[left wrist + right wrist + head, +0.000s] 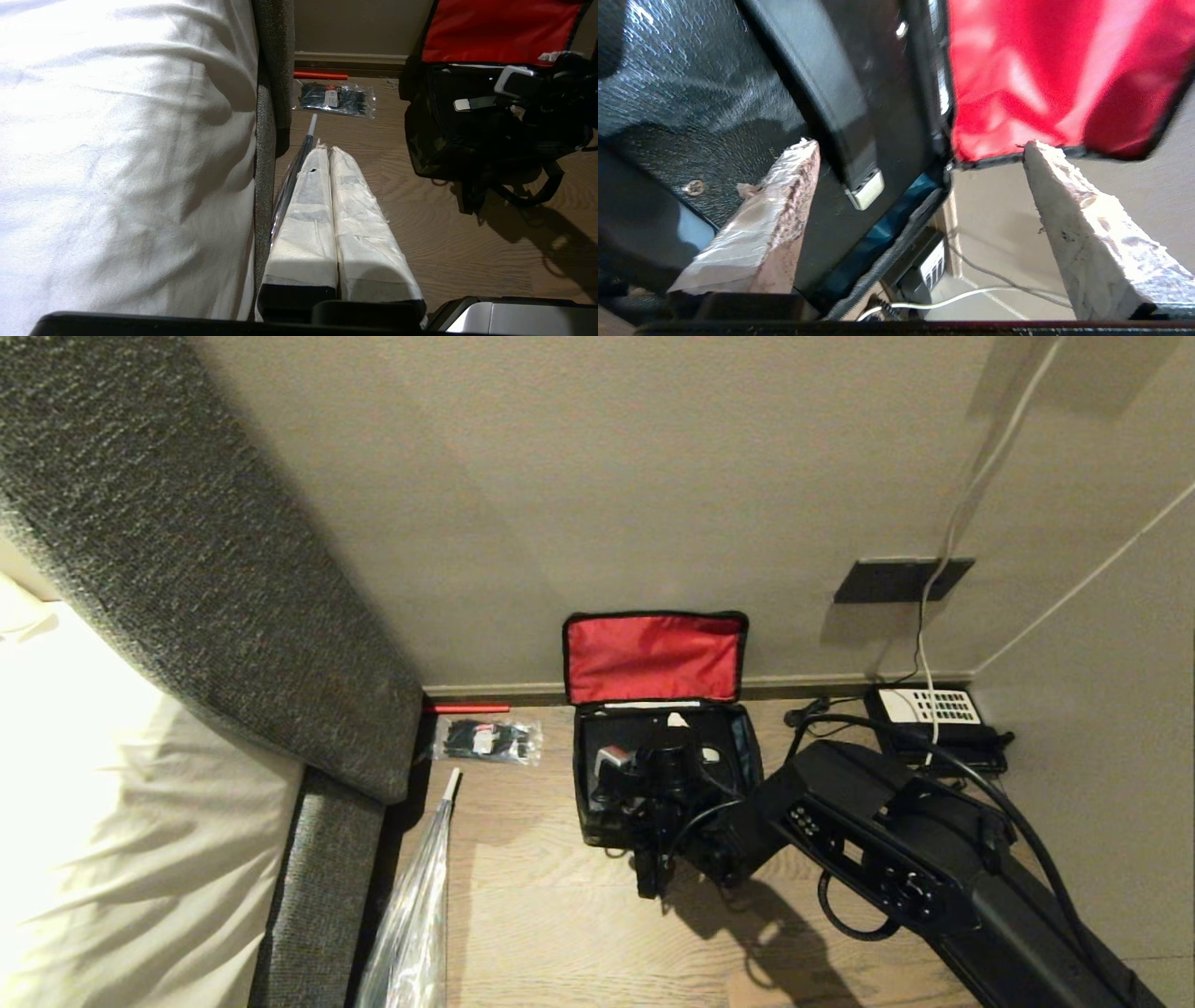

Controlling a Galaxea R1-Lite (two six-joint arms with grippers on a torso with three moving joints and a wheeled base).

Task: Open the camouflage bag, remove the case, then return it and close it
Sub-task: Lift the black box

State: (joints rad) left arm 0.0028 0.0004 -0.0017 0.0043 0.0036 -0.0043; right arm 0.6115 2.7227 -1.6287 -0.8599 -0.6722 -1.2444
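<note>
1. We see the camouflage bag (586, 803) on the floor against the wall, red lid upright.
2. The case (714, 107) sits inside it.
3. Our right gripper (920, 154) hangs over the case, fingers spread, holding nothing.
4. Our left gripper (329, 156) is parked beside the bed (117, 140), fingers pressed together.

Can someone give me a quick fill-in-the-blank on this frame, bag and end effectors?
1. The lining of the camouflage bag lid is ____.
2. The right end effector, over the bag, has its fingers ____.
3. The left end effector, beside the bed, has its fingers ____.
4. The case sits ____ the bag.

Missing words: red; open; shut; inside
</note>
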